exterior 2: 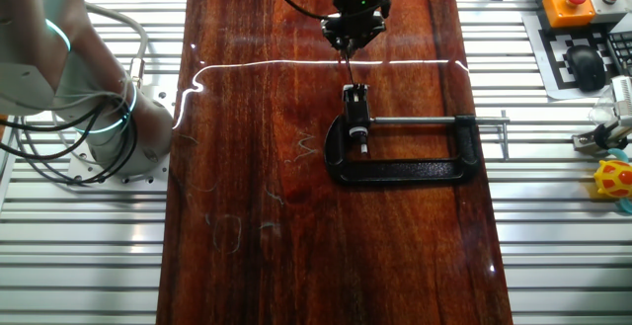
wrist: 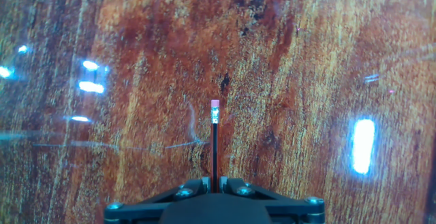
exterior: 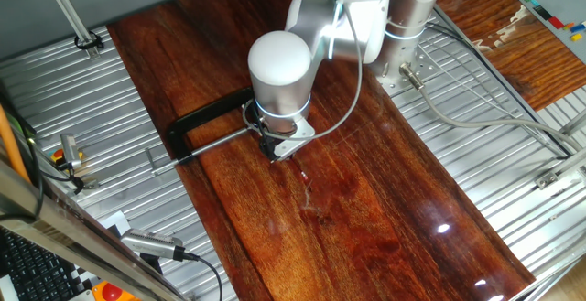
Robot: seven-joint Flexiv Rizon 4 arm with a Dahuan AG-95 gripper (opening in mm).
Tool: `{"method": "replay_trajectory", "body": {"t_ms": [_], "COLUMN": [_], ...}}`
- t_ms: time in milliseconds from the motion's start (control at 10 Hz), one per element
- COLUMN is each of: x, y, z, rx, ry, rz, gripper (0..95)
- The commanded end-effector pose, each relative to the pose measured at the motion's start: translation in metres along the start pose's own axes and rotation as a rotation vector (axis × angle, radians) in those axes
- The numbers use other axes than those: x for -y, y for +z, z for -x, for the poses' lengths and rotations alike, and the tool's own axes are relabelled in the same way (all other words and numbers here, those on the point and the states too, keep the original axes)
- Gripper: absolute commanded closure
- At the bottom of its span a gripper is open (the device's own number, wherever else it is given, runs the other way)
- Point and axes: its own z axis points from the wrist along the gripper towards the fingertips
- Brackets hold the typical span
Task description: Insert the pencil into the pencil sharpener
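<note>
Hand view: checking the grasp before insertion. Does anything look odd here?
No. The pencil clamped in the gripper points outward with a pink, eraser-like end rather than a sharpened tip, but its other end points at the sharpener.

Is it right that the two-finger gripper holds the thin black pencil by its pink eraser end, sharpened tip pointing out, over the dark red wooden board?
Not quite. The hand view shows the pink eraser at a free end, pointing away from the fingers. The gripper does hold the thin black pencil over the dark red wooden board, but by its middle.
</note>
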Motion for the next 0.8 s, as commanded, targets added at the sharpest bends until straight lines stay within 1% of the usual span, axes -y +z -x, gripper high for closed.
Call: {"method": "replay_trajectory", "body": {"t_ms": [100, 600, 800], "x": [0.0007, 0.0017, 0.0021], "y": [-0.0015, -0.0053, -0.0046], "z": [0.0, -0.0035, -0.0043], "rx": [0.0, -0.001, 0.001], "ry": [-0.004, -0.009, -0.01], "rz": [0.002, 0.006, 0.006], "gripper": [95.0, 95.0, 95.0]}}
